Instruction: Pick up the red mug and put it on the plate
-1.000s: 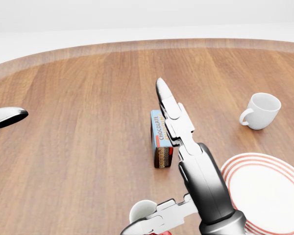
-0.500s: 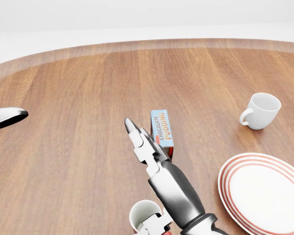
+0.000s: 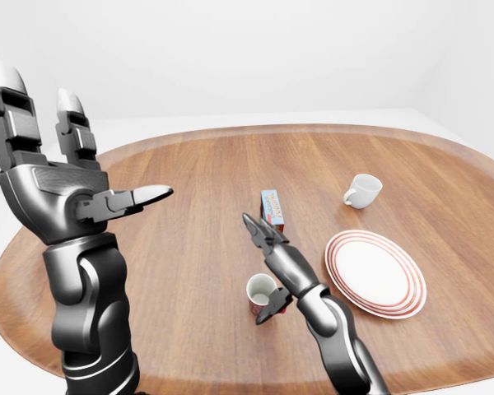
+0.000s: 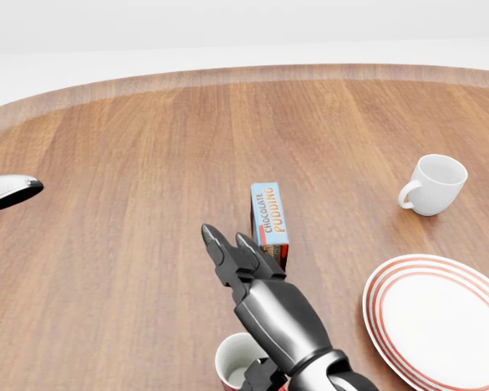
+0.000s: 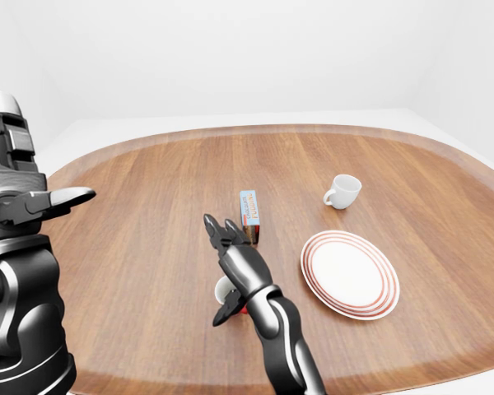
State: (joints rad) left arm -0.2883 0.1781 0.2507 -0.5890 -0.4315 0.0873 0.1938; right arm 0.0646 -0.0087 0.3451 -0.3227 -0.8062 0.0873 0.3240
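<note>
- Right hand (image 3: 273, 251) over the bench (image 3: 189, 206), fingers spread & pointing up-view, thumb low beside the red mug (image 3: 261, 294); nothing gripped yet.
- Looks like pre-grasp setup: palm sits just right of the mug w/ thumb reaching under/around, prob. so fingers can wrap the mug body from the side.
- Red mug: upright, white inside, near bottom of left-eye view, just left of & below the right hand; whether thumb touches it, can't tell.
- Plate (image 3: 375, 272) w/ red rings lies right of the mug, near, bare — short carry to the right, I'd judge.
- Left hand (image 3: 62, 193) held high at left, fingers apart, empty; seems parked out of the way.
- Pudding box (image 3: 272, 209) stands above the mug; white mug (image 3: 361, 190) further right, well apart.
</note>
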